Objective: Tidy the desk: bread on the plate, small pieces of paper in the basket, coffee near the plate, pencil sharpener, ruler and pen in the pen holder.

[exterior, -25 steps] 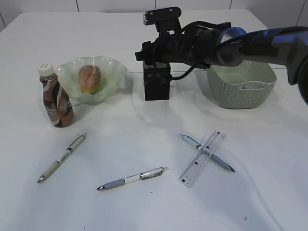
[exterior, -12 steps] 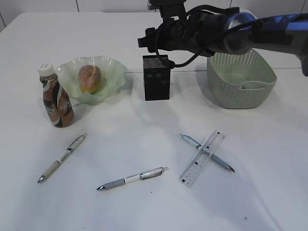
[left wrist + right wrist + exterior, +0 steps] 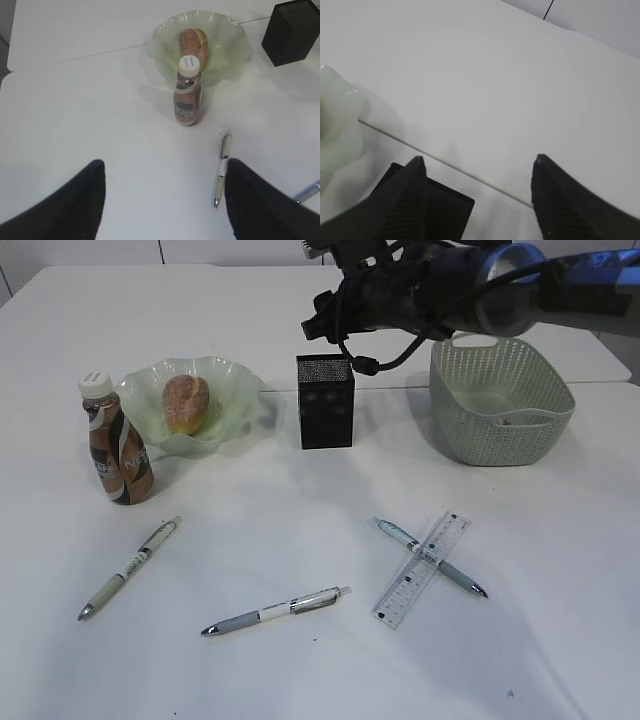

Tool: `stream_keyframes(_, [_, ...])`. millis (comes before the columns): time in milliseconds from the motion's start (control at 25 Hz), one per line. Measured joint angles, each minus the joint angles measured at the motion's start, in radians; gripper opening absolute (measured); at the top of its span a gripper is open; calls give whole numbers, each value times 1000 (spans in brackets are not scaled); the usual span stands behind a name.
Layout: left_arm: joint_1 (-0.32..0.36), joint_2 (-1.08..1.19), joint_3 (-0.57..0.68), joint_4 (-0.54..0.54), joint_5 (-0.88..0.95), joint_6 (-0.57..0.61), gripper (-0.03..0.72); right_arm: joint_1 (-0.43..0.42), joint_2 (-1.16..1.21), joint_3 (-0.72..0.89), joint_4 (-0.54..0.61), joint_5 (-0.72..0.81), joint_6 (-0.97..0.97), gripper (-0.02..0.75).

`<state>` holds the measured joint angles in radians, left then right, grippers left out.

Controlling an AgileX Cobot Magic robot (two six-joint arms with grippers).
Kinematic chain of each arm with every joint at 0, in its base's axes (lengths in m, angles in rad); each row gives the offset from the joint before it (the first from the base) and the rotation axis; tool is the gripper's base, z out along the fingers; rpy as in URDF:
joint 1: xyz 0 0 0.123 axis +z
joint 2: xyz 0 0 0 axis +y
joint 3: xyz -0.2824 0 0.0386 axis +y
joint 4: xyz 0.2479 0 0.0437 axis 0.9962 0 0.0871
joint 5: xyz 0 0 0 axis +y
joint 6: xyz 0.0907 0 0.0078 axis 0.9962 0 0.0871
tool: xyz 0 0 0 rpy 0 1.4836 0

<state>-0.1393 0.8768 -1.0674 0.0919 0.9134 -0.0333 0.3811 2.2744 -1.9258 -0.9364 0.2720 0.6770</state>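
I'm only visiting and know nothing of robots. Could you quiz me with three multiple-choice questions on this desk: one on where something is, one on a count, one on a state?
1. Where is the bread?
A. on the green plate
B. in the basket
C. beside the ruler

2. How many pens lie on the table?
A. one
B. three
C. five

3. How does the right gripper stand?
A. shut on a pen
B. open and empty
C. shut on the bottle

Answers: 1 A, it sits in the plate's hollow. 2 B, three lie in front. 3 B, its fingers stand apart with nothing between.
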Motion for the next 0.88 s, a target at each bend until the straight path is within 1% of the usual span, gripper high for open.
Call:
stream_keyframes(240, [0,0,0,-11,0,0,526,12,-2,0,2,70,-116,513])
stream_keyframes(280, [0,0,0,-11,0,0,526,23,-4,0,4,94,-168,513])
stream_keyframes(320, [0,0,0,-11,0,0,526,23,-4,0,4,94,-168,513])
stream_keyframes(480, [0,0,0,-14,2,0,526,35,-25,0,26,131,-258,513])
stream_keyframes(600, [0,0,0,-14,11,0,526,37,-41,0,38,186,-370,513])
stream_keyframes(640, [0,0,0,-14,13,0,526,37,-43,2,38,191,-378,513])
stream_keyframes(720, [0,0,0,-14,18,0,526,37,-76,35,45,239,-448,513])
stream_keyframes(800, [0,0,0,-16,28,-2,526,37,-98,64,79,278,-520,513])
stream_keyframes(840, [0,0,0,-16,35,-2,526,37,-98,64,79,278,-520,513])
stream_keyframes(880, [0,0,0,-17,37,-2,526,37,-119,84,135,338,-602,513])
